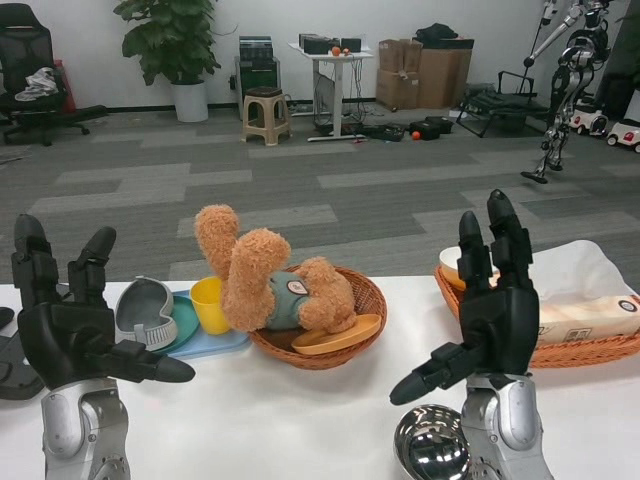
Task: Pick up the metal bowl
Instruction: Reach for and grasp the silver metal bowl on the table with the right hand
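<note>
We see the shiny metal bowl (pixel 432 444) sitting on the white table (pixel 300 420). It is round and smooth like a mirror. Part of it hides behind the right silver arm.

Our right robot hand (pixel 485 315) is up above the bowl, not touching it. Its black fingers (pixel 505 245) point up and are spread apart, and it holds nothing. Our left robot hand (pixel 70 325) is up by the left edge of the table. Its fingers are spread too, and it holds nothing.

In the middle of the table is a round woven basket (pixel 365 300). A fuzzy brown teddy bear (pixel 262 283) lies in it, next to a flat orange plate (pixel 335 337). Just left of the basket is a yellow cup (pixel 210 303) on a blue tray (pixel 215 345), with a grey bowl (pixel 145 308) tipped on its side. By the right edge is another woven basket (pixel 600 350) with a soft white cloth (pixel 580 272).
</note>
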Motion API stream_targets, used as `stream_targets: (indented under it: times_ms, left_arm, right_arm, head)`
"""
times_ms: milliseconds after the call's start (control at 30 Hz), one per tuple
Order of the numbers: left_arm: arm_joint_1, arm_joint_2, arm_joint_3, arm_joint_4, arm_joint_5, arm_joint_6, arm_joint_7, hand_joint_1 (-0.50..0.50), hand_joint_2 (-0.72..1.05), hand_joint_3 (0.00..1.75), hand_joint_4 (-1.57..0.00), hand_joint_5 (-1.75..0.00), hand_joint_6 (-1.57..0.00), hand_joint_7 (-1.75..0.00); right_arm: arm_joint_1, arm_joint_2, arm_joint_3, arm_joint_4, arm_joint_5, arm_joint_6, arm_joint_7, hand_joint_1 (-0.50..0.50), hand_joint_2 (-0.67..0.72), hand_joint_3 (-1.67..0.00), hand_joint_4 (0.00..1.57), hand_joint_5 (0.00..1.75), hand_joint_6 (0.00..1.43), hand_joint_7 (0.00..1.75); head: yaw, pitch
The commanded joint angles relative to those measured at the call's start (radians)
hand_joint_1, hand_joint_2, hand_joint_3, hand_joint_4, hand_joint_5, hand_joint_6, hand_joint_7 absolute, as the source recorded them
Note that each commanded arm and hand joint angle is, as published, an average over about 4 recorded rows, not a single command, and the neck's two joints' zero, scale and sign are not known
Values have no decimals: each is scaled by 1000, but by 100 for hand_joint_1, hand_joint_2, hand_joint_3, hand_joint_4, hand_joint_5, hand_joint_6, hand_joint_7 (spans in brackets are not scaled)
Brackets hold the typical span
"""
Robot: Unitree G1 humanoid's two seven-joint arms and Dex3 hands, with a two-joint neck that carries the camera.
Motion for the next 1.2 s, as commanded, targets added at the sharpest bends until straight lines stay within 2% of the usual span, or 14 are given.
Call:
stream_targets:
  times_ms: [33,67,167,267,367,467,533,600,633,700,833,1033,1133,1200]
  left_arm:
    - [10,-3,6,1,-6,-8,5,-50,-55,0,-60,-92,0,0]
    - [10,-2,6,2,-6,-8,5,-50,-55,0,-60,-92,0,0]
    - [10,-1,5,6,-7,-7,5,-50,-55,0,-60,-92,0,0]
    - [9,1,7,8,-7,-7,6,-50,-55,0,-60,-92,0,0]
    - [9,2,8,10,-7,-7,7,-50,-55,0,-60,-92,0,0]
    - [6,4,6,19,-8,-7,7,-50,-55,0,-60,-92,0,0]
    - [0,7,3,26,-8,-7,7,-50,-55,0,-60,-92,0,0]
    - [-5,10,-1,32,-9,-7,6,-50,-55,0,-60,-92,0,0]
    - [-7,11,-2,35,-9,-7,6,-50,-55,0,-60,-92,0,0]
    - [-9,13,-4,38,-11,-7,5,-50,-55,0,-60,-92,0,0]
    - [-11,17,-7,42,-12,-7,6,-50,-55,0,-60,-92,0,0]
    - [-11,19,-9,42,-12,-7,7,-50,-55,0,-60,-92,0,0]
    - [-13,18,-8,42,-11,-7,7,-50,-55,0,-60,-92,0,0]
    - [-14,18,-7,43,-10,-7,7,-50,-55,0,-60,-92,0,0]
  right_arm:
    - [-16,-13,-13,-1,-17,14,11,-24,72,0,0,0,0,28]
    - [-16,-20,-15,-8,-25,30,21,-27,72,0,0,0,0,28]
    - [-11,-56,-52,-79,-89,148,64,-35,72,0,0,0,0,31]
    - [16,-114,-134,-228,-226,368,139,-38,72,0,0,0,0,35]
    - [42,-135,-193,-331,-307,510,197,-38,72,0,0,0,0,40]
    - [75,-104,-271,-445,-398,666,304,-38,72,0,0,0,0,42]
    - [99,-54,-344,-538,-500,780,406,-38,72,0,0,0,0,42]
    - [116,-19,-391,-604,-575,848,472,-39,72,0,0,0,0,42]
    - [125,-12,-404,-629,-603,872,489,-40,72,0,0,0,0,42]
    - [147,-28,-407,-677,-653,915,496,-42,72,0,0,0,0,45]
    - [191,-43,-404,-751,-833,978,535,-42,72,0,0,0,0,49]
    - [239,-41,-332,-758,-1155,963,559,-42,72,0,0,0,0,49]
    - [240,-46,-280,-739,-1256,958,561,-42,72,0,0,0,0,54]
    - [243,-46,-261,-691,-1260,938,552,-42,72,0,0,0,0,56]
  head:
    - [-8,-18]
    - [-8,-27]
    - [-14,-63]
    - [-26,-93]
    - [-47,-123]
    - [-73,-152]
    - [-98,-171]
    - [-129,-192]
    - [-145,-201]
    - [-163,-212]
    - [-195,-237]
    - [-213,-254]
    - [-221,-254]
    - [-227,-257]
